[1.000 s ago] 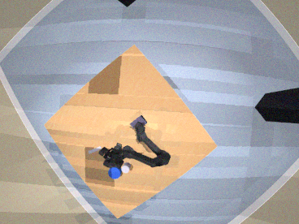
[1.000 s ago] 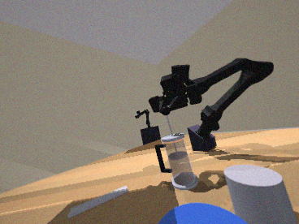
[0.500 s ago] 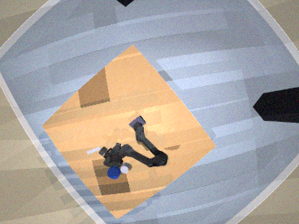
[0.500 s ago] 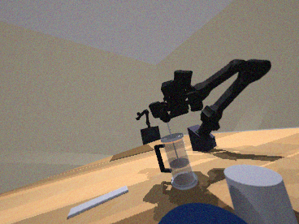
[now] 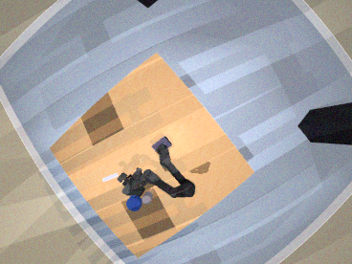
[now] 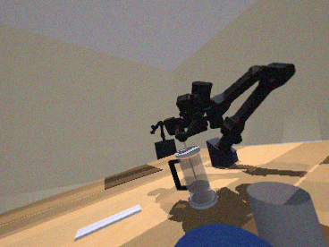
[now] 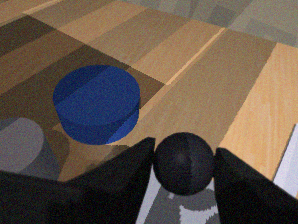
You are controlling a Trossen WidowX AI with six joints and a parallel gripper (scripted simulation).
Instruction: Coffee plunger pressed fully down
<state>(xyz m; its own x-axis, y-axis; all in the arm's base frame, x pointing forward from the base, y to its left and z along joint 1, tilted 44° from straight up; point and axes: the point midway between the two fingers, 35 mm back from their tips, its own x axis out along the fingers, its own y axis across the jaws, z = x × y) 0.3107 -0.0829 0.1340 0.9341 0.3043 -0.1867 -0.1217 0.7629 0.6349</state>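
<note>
My claw (image 7: 184,165) is pinching the black knob (image 7: 184,162) of the plunger, one finger on each side of the ball, as the wrist view shows at about 6 o'clock. Directly under the knob I see a part of the pale lid (image 6: 187,152) of the coffee press (image 6: 196,179).

In the exterior view the knob sits just above the lid, and almost no rod is visible between them. Inside the glass, the dark filter disc (image 6: 199,185) is low but a band of glass remains under it, so I judge the plunger is far down but maybe not fully at the bottom. The press stands upright on the bench (image 6: 134,197), its black handle (image 6: 175,174) pointing to 9 o'clock, and I see no tilt.

Further from me, at 10 o'clock in the wrist view, there is a blue cylinder (image 7: 97,102), and at 8 o'clock a grey cylinder (image 7: 22,145), both well apart from the press. A pale flat strip (image 6: 107,221) lies on the bench also.

What is left, in my judgement: the last small push, then to spread the fingers and release the knob.
</note>
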